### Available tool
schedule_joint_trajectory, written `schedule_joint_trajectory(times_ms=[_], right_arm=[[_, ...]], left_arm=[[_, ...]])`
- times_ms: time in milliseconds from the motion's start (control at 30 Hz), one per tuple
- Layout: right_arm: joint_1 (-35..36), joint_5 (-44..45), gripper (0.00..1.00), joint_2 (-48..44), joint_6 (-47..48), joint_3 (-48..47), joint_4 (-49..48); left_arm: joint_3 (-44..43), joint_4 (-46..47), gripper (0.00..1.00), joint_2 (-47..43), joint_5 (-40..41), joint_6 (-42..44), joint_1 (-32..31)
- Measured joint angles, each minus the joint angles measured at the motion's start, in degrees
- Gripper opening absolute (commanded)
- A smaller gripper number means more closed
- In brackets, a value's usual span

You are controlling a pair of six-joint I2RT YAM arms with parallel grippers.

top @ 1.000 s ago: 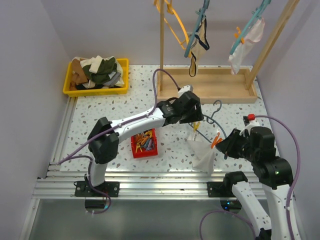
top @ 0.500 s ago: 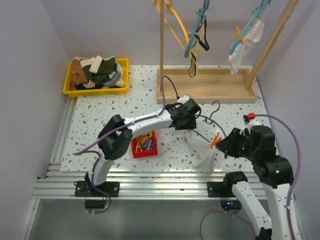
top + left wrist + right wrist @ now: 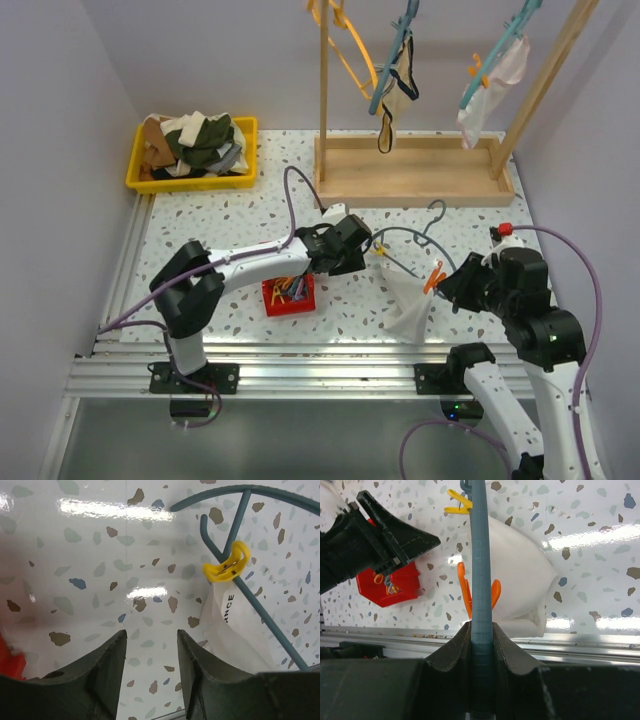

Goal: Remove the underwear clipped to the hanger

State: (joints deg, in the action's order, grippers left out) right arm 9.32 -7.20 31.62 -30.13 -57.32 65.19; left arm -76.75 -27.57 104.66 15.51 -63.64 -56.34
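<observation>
Yellow bin (image 3: pixel 190 184), upper left — clothes (image 3: pixel 200 140); red bin (image 3: pixel 290 308) — pegs (image 3: pixel 290 287). White underwear (image 3: pixel 408 305) pegged; right end effector (image 3: pixel 481 630) clamps hanger (image 3: pixel 480 555), left end effector (image 3: pixel 151 637) parted, empty.

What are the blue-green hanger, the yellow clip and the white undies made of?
The thin teal hanger: probably coated metal wire, as it is slim with a matte, faintly ribbed skin. The small yellow clip: looks like glossy plastic. The white underwear: soft cloth, matte and limp.

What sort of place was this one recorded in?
Most likely a lab robot cell staged as a laundry station: a speckled table walled by plain panels, a wooden drying rack hung with garments, and a yellow bin heaped with clothes.
</observation>
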Motion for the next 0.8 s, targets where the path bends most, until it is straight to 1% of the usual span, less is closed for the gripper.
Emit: schedule_joint_trajectory(times_ms=[67, 167, 233, 300, 333, 367, 400, 633, 800], right_arm=[[0.0, 0.2, 0.00, 0.3, 0.0, 0.0, -0.1], [0.0, 0.2, 0.00, 0.3, 0.0, 0.0, -0.2], [0.0, 0.2, 0.00, 0.3, 0.0, 0.0, -0.2], [0.0, 0.1, 0.00, 0.3, 0.2, 0.0, -0.3], [0.0, 0.0, 0.00, 0.3, 0.3, 0.0, -0.3], [0.0, 0.0, 0.00, 0.3, 0.4, 0.0, -0.3], [0.0, 0.0, 0.00, 0.3, 0.6, 0.0, -0.3], [0.0, 0.0, 0.00, 0.3, 2.0, 0.0, -0.3], [0.0, 0.0, 0.00, 0.3, 2.8, 0.0, -0.2]], left_arm=[[3.0, 1.4, 0.48, -1.6, -0.1, -1.0, 0.0], [4.2, 2.4, 0.50, -2.1, -0.1, -2.0, 0.0], [4.2, 3.4, 0.67, -2.1, -0.2, -2.6, 0.0], [4.1, 4.6, 0.80, -2.1, -0.6, -3.3, 0.0], [3.9, 4.8, 0.92, -2.1, -1.0, -4.1, 0.1], [3.6, 5.2, 0.98, -2.1, -1.7, -4.5, 0.3], [3.3, 5.9, 1.00, -2.1, -2.8, -5.2, 0.5], [2.8, 11.2, 1.00, -1.6, -11.0, -9.9, 4.8], [-0.7, 11.3, 1.00, 3.7, -17.9, -12.4, 8.3]])
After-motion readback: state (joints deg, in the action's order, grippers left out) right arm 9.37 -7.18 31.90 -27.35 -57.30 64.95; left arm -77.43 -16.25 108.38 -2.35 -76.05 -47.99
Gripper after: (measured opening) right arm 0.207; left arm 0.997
